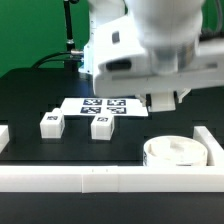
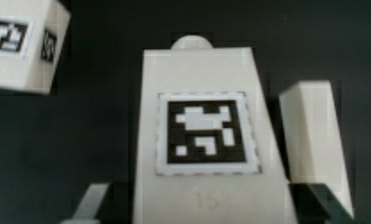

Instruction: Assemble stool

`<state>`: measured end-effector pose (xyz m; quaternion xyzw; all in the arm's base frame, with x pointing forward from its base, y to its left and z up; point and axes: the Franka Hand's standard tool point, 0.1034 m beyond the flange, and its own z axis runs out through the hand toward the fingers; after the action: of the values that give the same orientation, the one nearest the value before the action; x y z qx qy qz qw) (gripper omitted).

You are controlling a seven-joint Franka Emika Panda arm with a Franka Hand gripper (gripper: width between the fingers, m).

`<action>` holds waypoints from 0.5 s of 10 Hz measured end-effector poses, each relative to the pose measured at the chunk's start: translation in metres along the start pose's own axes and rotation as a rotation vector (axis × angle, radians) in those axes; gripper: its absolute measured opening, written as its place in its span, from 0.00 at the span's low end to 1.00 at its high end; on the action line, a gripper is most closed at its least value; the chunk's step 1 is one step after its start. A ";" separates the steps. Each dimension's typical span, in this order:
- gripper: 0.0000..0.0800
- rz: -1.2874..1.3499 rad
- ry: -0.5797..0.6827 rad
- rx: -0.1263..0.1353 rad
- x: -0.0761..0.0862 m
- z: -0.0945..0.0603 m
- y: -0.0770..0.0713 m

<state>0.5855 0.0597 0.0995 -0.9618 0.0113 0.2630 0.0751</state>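
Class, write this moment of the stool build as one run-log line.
step: leg grasp | fingers: shut on one leg | other legs: two loose beside marker board | seat: lying by white rail

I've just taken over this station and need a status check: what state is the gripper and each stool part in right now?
Gripper: shut on the held leg.
Held leg: clamped between the fingers, tagged face toward the wrist camera.
Outer loose leg: resting free on the table, towards the exterior view's left.
Inner loose leg: resting free on the table, beside the marker board.
Seat: flat on the table, no leg fitted.
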 end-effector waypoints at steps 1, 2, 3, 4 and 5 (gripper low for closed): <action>0.42 0.001 0.090 -0.002 0.000 -0.013 0.001; 0.42 0.002 0.182 -0.005 0.004 -0.022 0.000; 0.42 0.003 0.326 -0.011 0.011 -0.025 0.001; 0.42 0.004 0.425 -0.018 0.008 -0.022 0.002; 0.42 0.003 0.517 -0.023 0.011 -0.024 0.003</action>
<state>0.6066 0.0537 0.1137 -0.9978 0.0286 0.0088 0.0586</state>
